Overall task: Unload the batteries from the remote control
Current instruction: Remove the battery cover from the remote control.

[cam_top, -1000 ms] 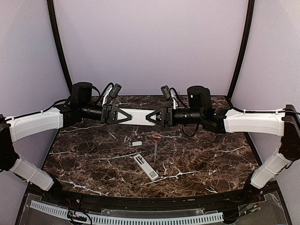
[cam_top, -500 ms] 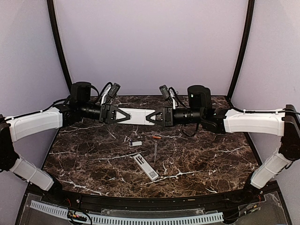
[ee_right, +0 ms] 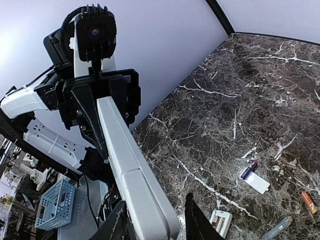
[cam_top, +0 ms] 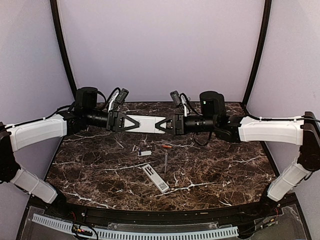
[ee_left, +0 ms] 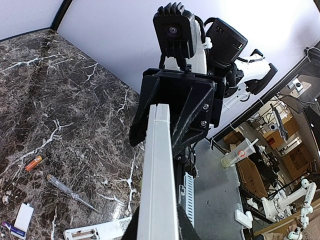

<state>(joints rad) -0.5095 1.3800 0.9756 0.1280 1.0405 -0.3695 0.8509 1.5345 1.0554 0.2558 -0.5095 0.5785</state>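
Left fingers [cam_top: 131, 123] clamp one end of the white box [cam_top: 148, 124], nearly closed; right fingers [ee_right: 196, 224] sit around the other end (grip unclear) | box held above the surface [cam_top: 225, 165]; orange-red battery [cam_top: 167, 146] and purple battery [ee_right: 248, 169] lie on it | advice: left holds level and firm; right should regrip squarely, without twisting
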